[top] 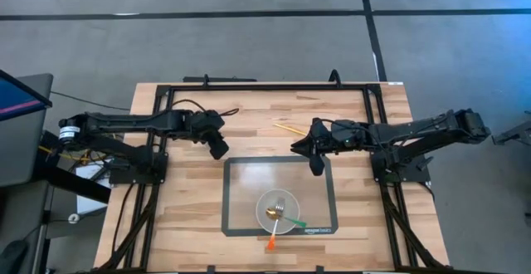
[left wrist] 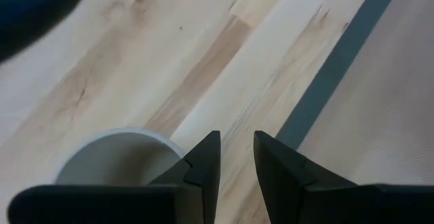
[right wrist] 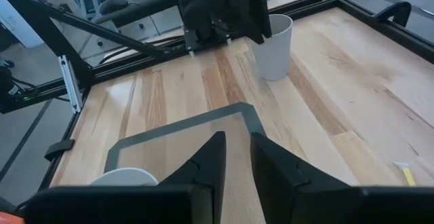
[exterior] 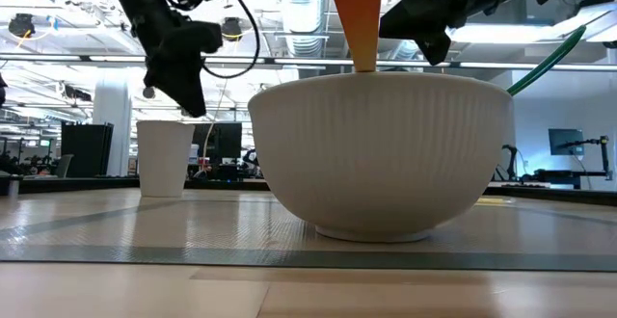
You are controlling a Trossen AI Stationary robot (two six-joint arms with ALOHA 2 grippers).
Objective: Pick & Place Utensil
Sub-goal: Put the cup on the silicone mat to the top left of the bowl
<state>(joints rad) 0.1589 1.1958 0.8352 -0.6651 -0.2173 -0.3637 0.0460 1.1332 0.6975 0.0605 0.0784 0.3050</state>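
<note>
A white ribbed bowl (top: 280,212) (exterior: 381,154) stands on a clear mat (top: 235,193) near the table's near edge. In it lie a green-handled gold spoon and an orange-handled silver fork, their handles leaning on the rim. A thin yellow utensil (top: 290,128) lies flat on the wood farther back. My left gripper (top: 220,149) (left wrist: 236,142) hovers over a white cup (right wrist: 274,44) (left wrist: 115,157), its fingers a narrow gap apart. My right gripper (top: 316,168) (right wrist: 237,142) hovers above the mat's far right part, also narrowly open and holding nothing.
The white cup (exterior: 162,159) stands upright on the wood, left of the mat's far left corner. A black metal frame (top: 265,85) borders the table's far and side edges. Bare wood lies between the yellow utensil and the mat.
</note>
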